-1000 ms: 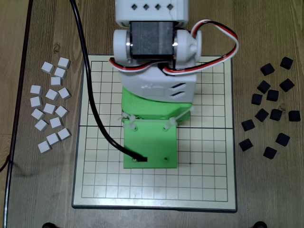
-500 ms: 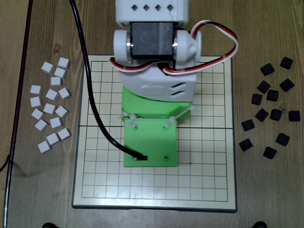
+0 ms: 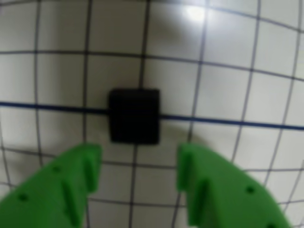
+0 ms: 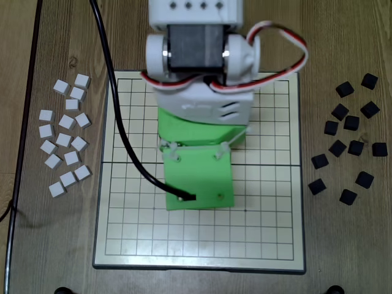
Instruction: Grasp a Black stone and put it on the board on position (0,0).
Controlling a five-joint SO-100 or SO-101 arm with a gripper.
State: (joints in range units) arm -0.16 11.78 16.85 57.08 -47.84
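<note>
Claw: green gripper (image 3: 137, 164) stood spread at the bottom of the wrist view, holding nothing.
Black stone (image 3: 134, 116): lay flat on the board (image 3: 223, 85), centre frame, just above the fingertips, over the dark seam line.
Arm (image 4: 199, 107): overhead, it covered the board's upper middle.
Spare black pieces (image 4: 349, 138): scattered right of the board.
White blocks (image 4: 64, 138): scattered left.

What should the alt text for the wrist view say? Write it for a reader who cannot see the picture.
A black stone lies on the board, centred on a dark line where grid lines cross. The green hand is open just below it in the picture, touching nothing.
</note>
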